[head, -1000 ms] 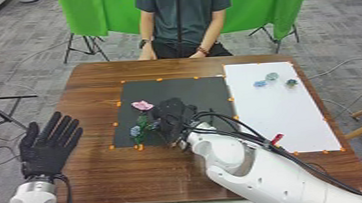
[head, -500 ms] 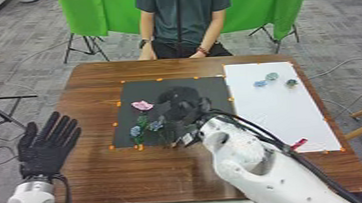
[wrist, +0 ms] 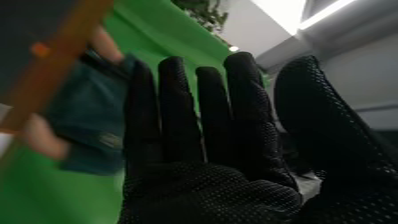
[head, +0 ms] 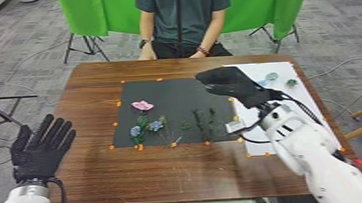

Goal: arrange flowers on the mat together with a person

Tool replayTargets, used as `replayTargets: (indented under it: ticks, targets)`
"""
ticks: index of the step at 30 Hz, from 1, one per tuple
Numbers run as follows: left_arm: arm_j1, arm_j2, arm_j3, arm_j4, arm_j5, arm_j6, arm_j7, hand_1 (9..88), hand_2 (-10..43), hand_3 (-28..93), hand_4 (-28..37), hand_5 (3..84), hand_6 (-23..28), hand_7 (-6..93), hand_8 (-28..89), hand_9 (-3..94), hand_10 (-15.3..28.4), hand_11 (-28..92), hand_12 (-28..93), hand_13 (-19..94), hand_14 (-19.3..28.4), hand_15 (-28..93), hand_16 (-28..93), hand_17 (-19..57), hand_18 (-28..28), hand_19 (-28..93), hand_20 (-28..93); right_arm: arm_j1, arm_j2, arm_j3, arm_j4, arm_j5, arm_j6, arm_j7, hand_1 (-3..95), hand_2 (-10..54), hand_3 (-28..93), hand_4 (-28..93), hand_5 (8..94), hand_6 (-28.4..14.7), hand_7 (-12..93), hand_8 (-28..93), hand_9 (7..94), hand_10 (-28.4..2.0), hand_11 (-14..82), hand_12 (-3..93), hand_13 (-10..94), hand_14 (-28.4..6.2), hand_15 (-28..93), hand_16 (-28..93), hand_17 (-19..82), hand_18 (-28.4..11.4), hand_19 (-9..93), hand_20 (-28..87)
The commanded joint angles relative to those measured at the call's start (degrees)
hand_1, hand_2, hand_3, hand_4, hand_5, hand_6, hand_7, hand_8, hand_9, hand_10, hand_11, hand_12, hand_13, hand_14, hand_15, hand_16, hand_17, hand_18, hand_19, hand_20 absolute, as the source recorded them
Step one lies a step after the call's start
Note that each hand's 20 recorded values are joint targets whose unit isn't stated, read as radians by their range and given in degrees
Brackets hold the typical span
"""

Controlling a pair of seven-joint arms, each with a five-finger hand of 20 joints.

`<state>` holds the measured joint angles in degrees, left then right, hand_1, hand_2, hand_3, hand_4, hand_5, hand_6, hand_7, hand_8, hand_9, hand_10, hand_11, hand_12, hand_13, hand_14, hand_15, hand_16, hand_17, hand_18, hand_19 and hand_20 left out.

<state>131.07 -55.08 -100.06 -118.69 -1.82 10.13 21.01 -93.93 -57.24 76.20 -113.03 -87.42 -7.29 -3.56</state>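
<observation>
My right hand (head: pixel 232 85) is over the seam between the dark mat (head: pixel 168 92) and the white sheet (head: pixel 280 109); in the right wrist view the hand (wrist: pixel 213 185) has straight fingers and holds nothing. At the table's left edge my left hand (head: pixel 41 149) lies with its fingers spread. A pink flower (head: pixel 142 105) is on the mat's left part, with blue flowers (head: pixel 156 126) on green stems below it. Dark green stems (head: pixel 203 123) lie lower right on the mat. Small blue and green flowers (head: pixel 272 76) rest on the white sheet's far part.
Orange markers (head: pixel 172 145) line the edges of mat and sheet on the brown table (head: pixel 177 175). A person sits across the table, both hands at its far edge. My right arm crosses the white sheet's near part.
My right hand has moved away from the mat's flowers, up and to the right, uncovering the stems there. The left hand has shifted slightly.
</observation>
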Motion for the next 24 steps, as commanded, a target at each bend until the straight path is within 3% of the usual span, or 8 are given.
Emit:
replayTargets:
  ticks: [1,5,7,10,13,24]
  targets:
    - [1.59,-0.64,-0.30,-0.41,-0.18,0.14,0.71,26.5,11.7,71,-28.3,43.7,8.1,7.7,-10,40.4,14.1,15,5,30,14.1,26,-9,-3.8,11.5,31,6,-13.77,2.87,8.32,-2.72,18.62,9.97,3.00,35.1,8.7,75,-26,51.3,-2.4,16,-14,44.9,-10.2,5.7,7.9,40,-10.7,13,11,26,-11.9,24,22]
    - [1.55,-0.58,-0.23,-0.45,-0.14,-0.19,1.02,26.5,11.8,71,-28.3,43.7,8.1,7.8,-10,40.4,14.1,15,5,30,14.1,26,-9,-3.8,11.5,31,6,-18.42,3.20,12.10,-3.76,23.91,12.70,-0.63,33.4,10.6,74,-26,50.6,-3.4,14,-13,44.2,-10.9,5.0,7.8,40,-11.0,12,10,27,-11.6,27,24]
    - [1.72,-0.61,-0.19,-0.54,-0.18,-0.23,1.21,26.5,11.8,71,-28.3,43.7,8.0,7.8,-10,40.4,14.1,15,5,30,14.1,27,-9,-3.8,11.5,31,6,-20.34,3.24,13.04,-4.23,27.66,15.91,-2.97,32.3,10.9,74,-26,50.5,-3.5,13,-13,43.9,-11.0,4.8,7.7,39,-10.6,12,10,27,-11.1,25,24]
    - [1.90,-0.72,-0.29,-0.62,-0.22,-0.05,1.28,26.5,11.8,71,-28.3,43.7,8.0,7.8,-10,40.4,14.1,15,5,30,14.1,27,-9,-3.8,11.5,31,6,-22.42,2.84,15.53,-3.99,32.02,15.36,-6.03,30.4,11.2,75,-26,50.4,-3.5,13,-13,43.8,-11.0,4.7,7.5,37,-10.0,11,9,27,-10.3,21,23]
    - [1.99,-0.76,-0.45,-0.65,-0.36,0.02,1.27,26.5,11.7,71,-28.3,43.6,8.0,7.9,-10,40.4,14.1,15,5,30,14.0,27,-9,-3.7,11.5,31,6,-24.26,3.02,16.49,-4.55,32.22,18.32,-8.72,29.8,11.3,76,-26,52.5,-3.7,13,-13,44.6,-11.2,4.9,7.3,36,-9.3,10,7,27,-9.4,18,22]
    - [2.23,-0.70,-0.80,-0.68,-0.45,-0.07,1.29,26.5,11.7,71,-28.3,43.6,8.1,7.7,-10,40.4,14.1,15,5,30,14.0,26,-9,-3.8,11.6,31,7,-29.06,0.78,20.22,-6.44,32.31,16.82,-8.45,29.8,11.7,78,-26,55.8,-3.7,14,-13,46.5,-11.3,5.3,6.9,36,-8.2,11,4,28,-8.3,14,24]
